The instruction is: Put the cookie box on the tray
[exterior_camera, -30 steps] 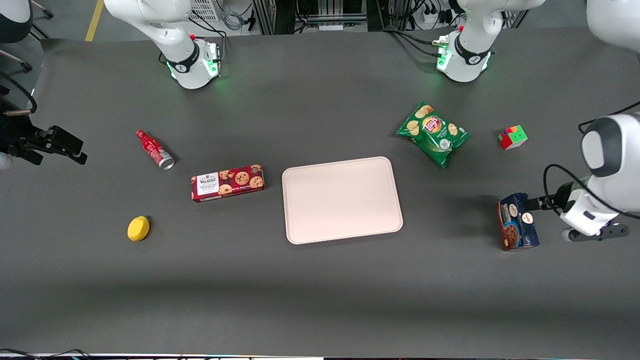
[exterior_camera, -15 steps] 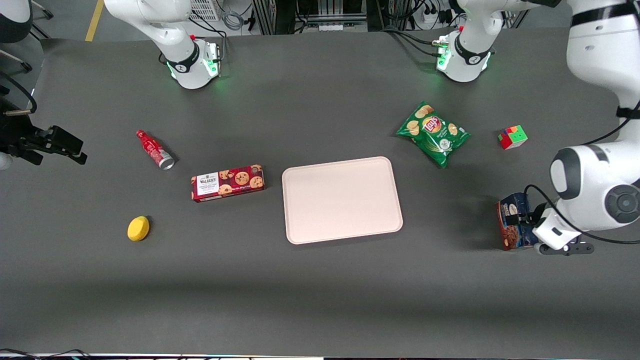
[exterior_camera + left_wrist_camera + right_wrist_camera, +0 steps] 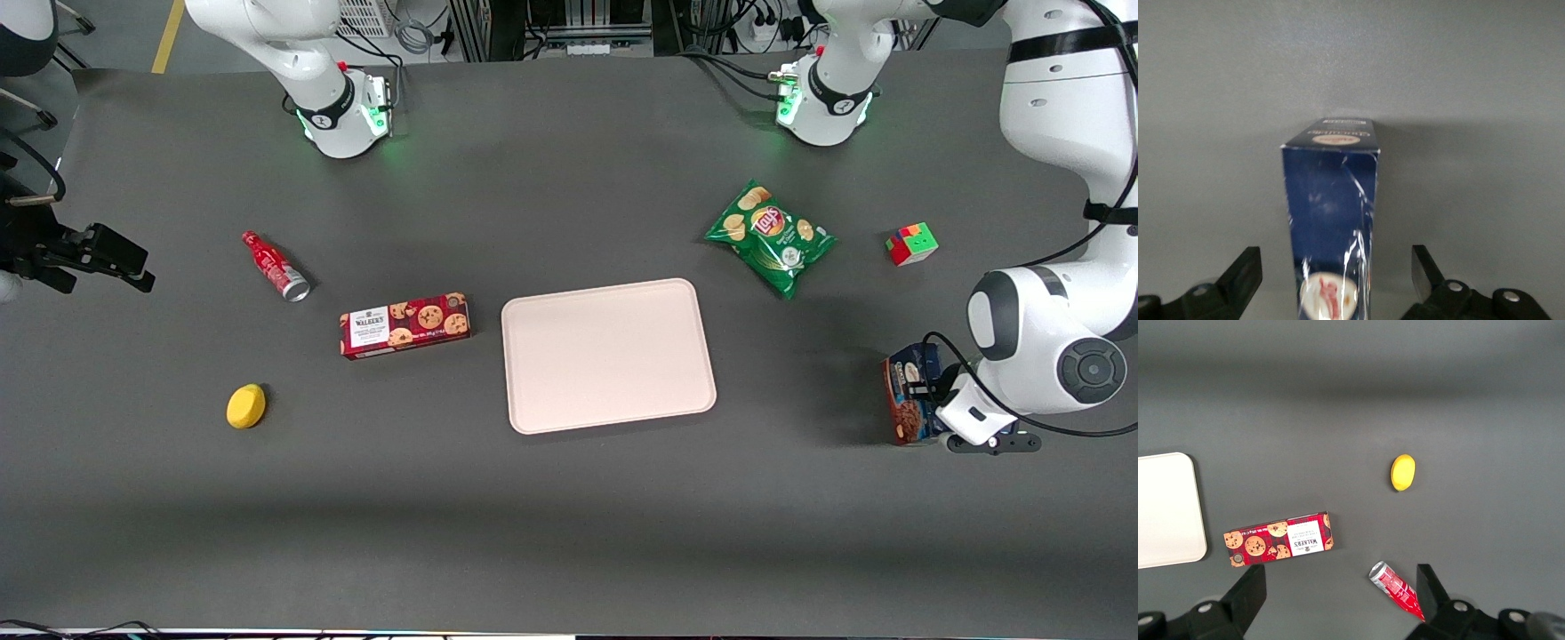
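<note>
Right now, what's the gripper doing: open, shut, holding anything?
Gripper: open, fingers either side of the cookie box with gaps showing, not yet gripping it. The box stands on the table toward the working arm's end, off the tray.

Navy cookie box (image 3: 909,395) stands upright on the table, well apart from beige tray (image 3: 608,354).

The tray (image 3: 608,355) lies in the middle of the table. The cookie box (image 3: 909,395) stands well apart from it, toward the working arm's end. The gripper (image 3: 1335,280) is at the box, one finger on each side, not touching.
</note>
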Controlling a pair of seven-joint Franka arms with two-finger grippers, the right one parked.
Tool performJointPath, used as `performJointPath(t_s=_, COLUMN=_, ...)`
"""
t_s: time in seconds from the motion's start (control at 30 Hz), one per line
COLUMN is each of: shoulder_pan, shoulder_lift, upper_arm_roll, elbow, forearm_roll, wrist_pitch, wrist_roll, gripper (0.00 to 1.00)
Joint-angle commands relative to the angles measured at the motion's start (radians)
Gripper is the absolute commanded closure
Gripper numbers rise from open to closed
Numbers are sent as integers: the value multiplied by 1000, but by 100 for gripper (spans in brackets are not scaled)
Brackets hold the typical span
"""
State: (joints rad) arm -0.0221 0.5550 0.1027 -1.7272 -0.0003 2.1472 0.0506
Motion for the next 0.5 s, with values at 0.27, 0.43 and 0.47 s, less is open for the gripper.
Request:
performJointPath(t_s=0.27, shoulder_pan=-4, shoulder_lift=-78, upper_arm_roll=-1, elbow=159, forearm_roll=-10, wrist_pitch=-266, wrist_roll=-8, gripper=100)
performJointPath(t_s=0.43, shoulder_pan=-6, shoulder_lift=-113, upper_arm_roll=-34, elbow=340, forearm_roll=-12, wrist_pitch=-521, wrist_roll=-95, gripper=100)
performJointPath(t_s=0.47, shoulder_pan=-6, shoulder_lift=-121, upper_arm_roll=-46, elbow=378, forearm_roll=-12, wrist_pitch=-565, wrist_roll=-121, gripper=100)
